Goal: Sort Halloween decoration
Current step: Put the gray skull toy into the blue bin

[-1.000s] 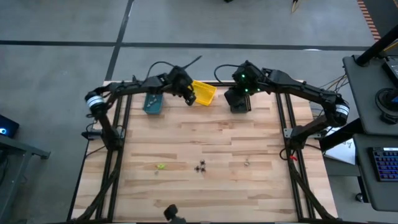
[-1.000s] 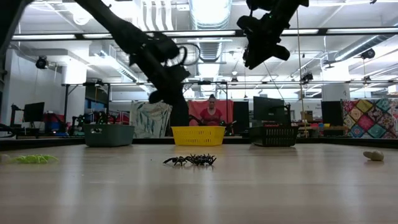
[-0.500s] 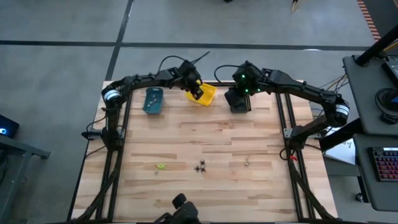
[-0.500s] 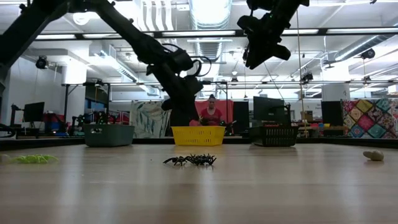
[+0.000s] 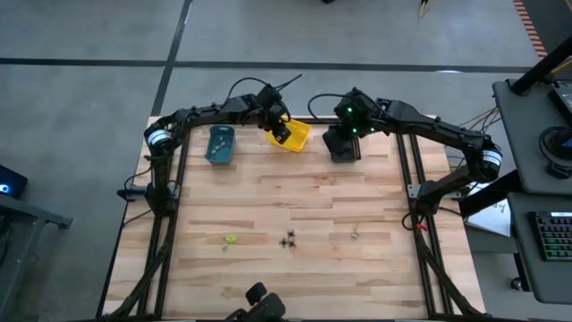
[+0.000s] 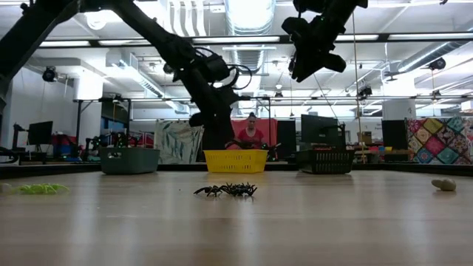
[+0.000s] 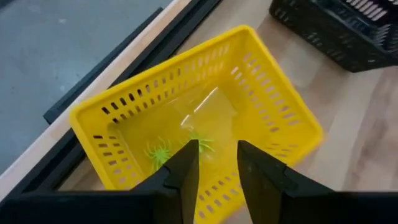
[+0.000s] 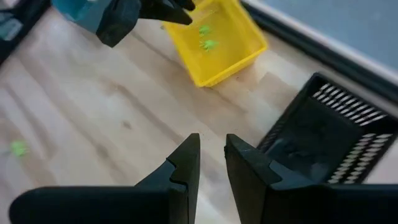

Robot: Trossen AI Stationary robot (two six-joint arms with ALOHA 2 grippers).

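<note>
My left gripper (image 5: 281, 131) hovers open over the yellow bin (image 7: 186, 118), at the table's far edge. Two yellow-green spiders (image 7: 200, 142) (image 7: 158, 152) lie on the bin's floor, below the fingertips. My right gripper (image 5: 344, 141) waits open above the black bin (image 8: 323, 137). On the near part of the table lie a yellow-green trinket (image 5: 231, 239), a clump of black spiders (image 5: 289, 240) (image 6: 227, 191) and a pale trinket (image 5: 355, 234) (image 6: 443, 185), all resting flat on the wood.
The teal bin (image 5: 219, 145) stands left of the yellow bin (image 5: 297, 136), and the black bin (image 5: 343, 150) stands to its right, all in a row along the far edge. Bare wood lies between the bins and the trinkets. A person (image 6: 251, 134) sits in the room beyond the table.
My left gripper has swung toward the table's right, from between the teal and yellow bins to above the yellow bin, and has held there for the last half second. My right arm and the trinkets on the table have stayed put.
</note>
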